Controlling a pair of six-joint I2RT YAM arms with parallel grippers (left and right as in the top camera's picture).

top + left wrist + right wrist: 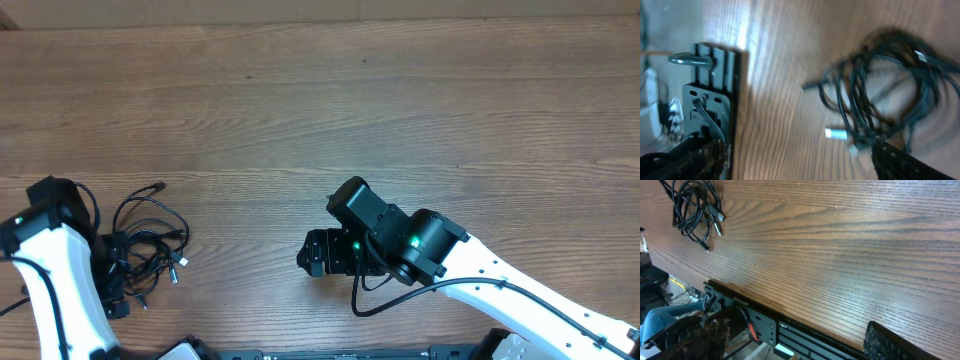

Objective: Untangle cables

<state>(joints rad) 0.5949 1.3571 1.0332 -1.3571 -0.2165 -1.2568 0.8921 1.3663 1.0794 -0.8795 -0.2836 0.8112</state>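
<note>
Wood-grain boards of a brown bench (330, 100) run across the whole overhead view, carrying a heap of thin black cables (150, 243) with small plug ends, all looped through one another in a single loose knot. At the near-left edge of that heap stands the claw of the white-and-black left arm (115, 278), its two dark fingers spread wide and gripping nothing. Its blurred wrist camera shows the cords just ahead, a silver-tipped plug (835, 133) poking from the heap's near side and one dark finger (905, 160) close under the strands. Whether that finger touches a cord cannot be told. The claw of the right arm (312, 255) sits well apart to the right of the heap, also wide open and empty, and its wrist camera sees the bundle only as a small coil far off. A black metal rail (755, 320) lines the bench edge on the heap's near side. Judged from this, the untangling has barely begun. No cord lies free of the heap, no plug has been drawn clear, and every strand has yet to be separated. The left claw looks placed for another grab.
</note>
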